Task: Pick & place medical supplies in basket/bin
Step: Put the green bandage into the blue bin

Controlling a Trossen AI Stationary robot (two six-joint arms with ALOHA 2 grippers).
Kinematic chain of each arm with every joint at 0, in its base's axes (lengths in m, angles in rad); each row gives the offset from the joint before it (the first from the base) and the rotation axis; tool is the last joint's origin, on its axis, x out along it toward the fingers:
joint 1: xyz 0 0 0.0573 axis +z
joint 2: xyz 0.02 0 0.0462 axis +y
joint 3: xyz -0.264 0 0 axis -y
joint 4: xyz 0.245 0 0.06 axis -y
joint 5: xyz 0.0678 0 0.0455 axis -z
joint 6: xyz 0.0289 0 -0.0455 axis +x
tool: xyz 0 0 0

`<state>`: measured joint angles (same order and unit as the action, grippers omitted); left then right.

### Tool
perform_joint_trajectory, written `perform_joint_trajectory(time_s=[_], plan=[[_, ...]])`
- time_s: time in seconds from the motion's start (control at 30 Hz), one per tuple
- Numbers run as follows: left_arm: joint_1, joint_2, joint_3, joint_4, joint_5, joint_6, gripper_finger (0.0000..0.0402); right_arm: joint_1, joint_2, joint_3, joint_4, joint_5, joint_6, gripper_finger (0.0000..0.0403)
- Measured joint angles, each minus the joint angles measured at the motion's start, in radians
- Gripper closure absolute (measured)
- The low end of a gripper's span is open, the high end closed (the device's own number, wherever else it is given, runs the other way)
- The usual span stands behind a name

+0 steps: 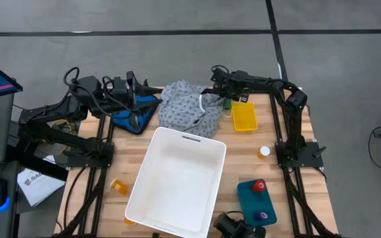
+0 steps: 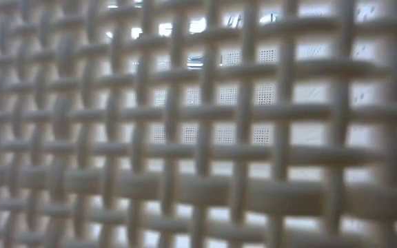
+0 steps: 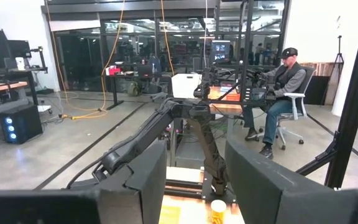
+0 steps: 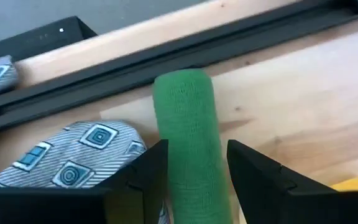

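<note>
Right gripper (image 4: 194, 180) fingers flank green cylinder (image 4: 188, 137); patterned garment (image 4: 73, 152) beside.

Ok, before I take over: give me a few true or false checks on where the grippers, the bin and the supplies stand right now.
1. The right gripper has its fingers on either side of the green cylinder. True.
2. The white bin already holds the fabric garment. False: the bin looks empty, and the garment lies on the table beyond it.
3. The red cylinder sits on a teal pad. True.
4. The left gripper is holding an orange pill bottle. False: it is at the far left of the table with nothing between its fingers; one bottle lies left of the bin.
5. A yellow tray lies beside the garment. True.
</note>
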<state>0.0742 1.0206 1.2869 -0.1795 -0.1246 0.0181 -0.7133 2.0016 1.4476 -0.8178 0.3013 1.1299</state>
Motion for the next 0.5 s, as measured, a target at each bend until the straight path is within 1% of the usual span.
perform_joint_trajectory(time_s=[0.07, 0.3, 0.4, 0.5], plan=[[0.000, 0.000, 0.000, 0.000, 0.000, 0.001, 0.0247, -0.003, 0.000, 0.000, 0.002, -0.014, 0.000, 0.0236], [0.000, 0.000, 0.000, 0.000, 0.000, 0.002, 0.0247, -0.004, 0.008, 0.000, -0.035, -0.006, 0.005, 0.0223], [0.000, 0.000, 0.000, 0.000, 0.000, 0.003, 0.0247, -0.005, 0.017, 0.001, -0.036, -0.041, 0.005, 0.0219], [0.000, 0.000, 0.000, 0.001, 0.000, 0.003, 0.0247, 0.013, 0.030, 0.002, -0.031, -0.029, 0.010, 0.0215]])
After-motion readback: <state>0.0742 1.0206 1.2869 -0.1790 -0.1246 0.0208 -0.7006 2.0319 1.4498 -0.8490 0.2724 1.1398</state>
